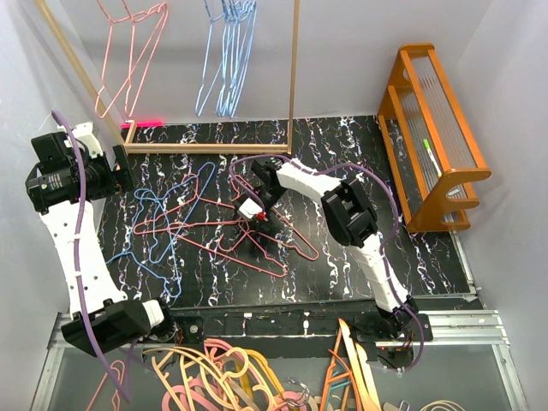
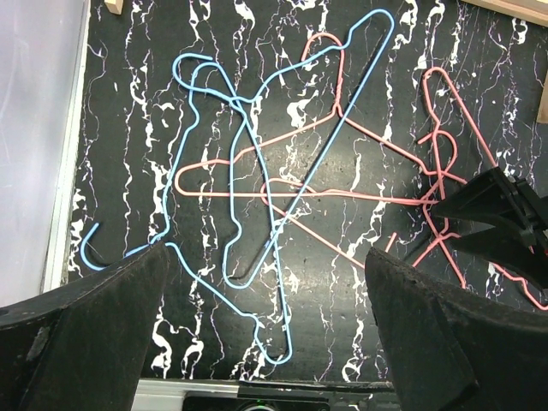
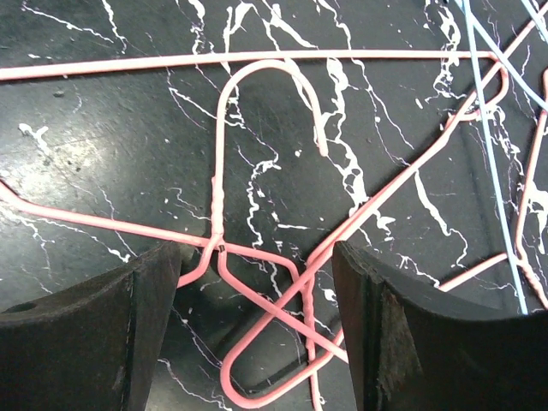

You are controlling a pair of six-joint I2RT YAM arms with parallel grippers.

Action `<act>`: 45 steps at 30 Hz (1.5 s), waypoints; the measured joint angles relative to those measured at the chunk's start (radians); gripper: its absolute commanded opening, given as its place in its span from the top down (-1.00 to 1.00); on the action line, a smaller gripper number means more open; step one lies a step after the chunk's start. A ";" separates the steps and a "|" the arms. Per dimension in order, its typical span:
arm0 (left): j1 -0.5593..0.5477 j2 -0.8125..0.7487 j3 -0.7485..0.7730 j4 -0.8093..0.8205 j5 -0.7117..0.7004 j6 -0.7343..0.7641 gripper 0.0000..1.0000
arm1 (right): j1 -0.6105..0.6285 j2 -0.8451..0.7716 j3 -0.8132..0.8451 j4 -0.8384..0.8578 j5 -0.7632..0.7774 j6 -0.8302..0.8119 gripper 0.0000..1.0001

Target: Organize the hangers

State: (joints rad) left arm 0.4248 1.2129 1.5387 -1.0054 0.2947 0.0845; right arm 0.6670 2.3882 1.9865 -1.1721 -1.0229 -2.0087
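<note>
Right gripper (image 3: 253, 265) spread above pink hanger (image 3: 214, 205) neck; descend straight, pinch the twist only. Left gripper (image 2: 265, 257) spread.

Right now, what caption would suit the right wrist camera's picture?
Open right gripper hovering over a pink hanger on the black marbled table, a blue hanger crossing at the edge.

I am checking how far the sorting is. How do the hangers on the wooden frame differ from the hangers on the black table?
The hung hangers hang upright in the frame; the loose hangers lie flat on the table. The hung hangers are grouped by colour, pink apart from blue; the loose hangers are mixed and cross each other. Both groups are thin wire, pink or blue.
</note>
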 measured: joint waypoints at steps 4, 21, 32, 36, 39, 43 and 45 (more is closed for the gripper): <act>0.000 0.000 -0.002 0.008 0.005 -0.003 -0.94 | -0.002 0.016 0.032 0.003 0.003 0.009 -0.42; 0.037 0.000 -0.031 0.036 0.048 -0.027 -0.94 | -0.045 0.049 0.138 -0.054 0.049 -0.059 -0.13; 0.055 0.012 -0.044 0.067 0.096 -0.048 -0.94 | -0.046 0.049 0.080 -0.080 0.102 -0.063 -0.16; 0.059 0.016 -0.066 0.070 0.116 -0.056 -0.94 | -0.038 0.049 0.072 -0.084 0.107 -0.063 -0.15; 0.059 0.024 -0.068 0.071 0.117 -0.056 -0.94 | -0.030 0.049 0.069 -0.085 0.102 -0.063 -0.11; 0.061 0.025 -0.068 0.072 0.120 -0.055 -0.94 | -0.018 0.049 0.066 -0.085 0.097 -0.063 0.01; 0.061 0.025 -0.069 0.072 0.122 -0.055 -0.94 | -0.010 0.049 0.066 -0.085 0.098 -0.063 0.06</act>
State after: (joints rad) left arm 0.4862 1.2377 1.4696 -0.9337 0.4164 0.0292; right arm 0.6575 2.4374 2.0521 -1.2575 -0.9249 -2.0712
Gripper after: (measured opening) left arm 0.970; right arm 0.506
